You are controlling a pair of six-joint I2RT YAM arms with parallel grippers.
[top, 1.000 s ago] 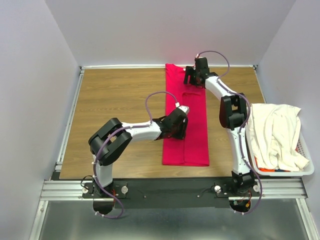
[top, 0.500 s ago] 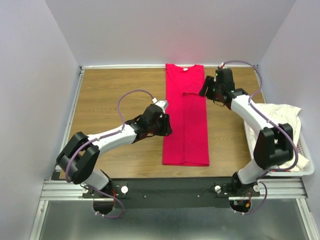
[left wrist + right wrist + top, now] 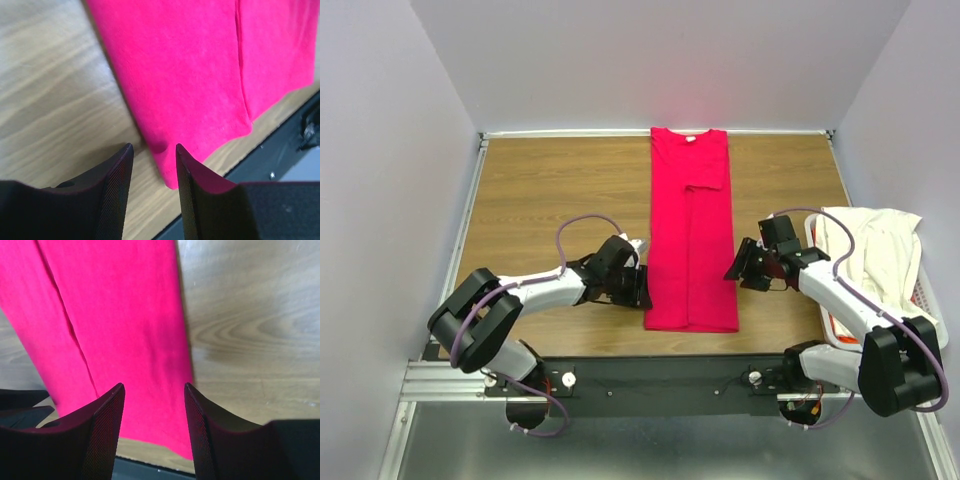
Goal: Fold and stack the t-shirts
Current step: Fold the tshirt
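The crimson-red t-shirt (image 3: pixel 690 230) lies flat on the table as a long narrow strip, folded lengthwise, collar at the far edge and hem near the front. My left gripper (image 3: pixel 643 288) is open and empty, low beside the strip's left edge near its front left corner (image 3: pixel 165 165). My right gripper (image 3: pixel 732 272) is open and empty, just off the strip's right edge near the hem (image 3: pixel 150 340). The cream-white t-shirt (image 3: pixel 870 265) lies heaped in the basket at the right.
A white slatted laundry basket (image 3: pixel 932 335) stands at the table's right front edge, close behind my right arm. Bare wooden tabletop (image 3: pixel 550 190) lies left of the strip. The black front rail (image 3: pixel 660 375) runs just below the hem.
Both grippers have moved toward the front, down to either side of the strip near its hem. The shirt lies unchanged.
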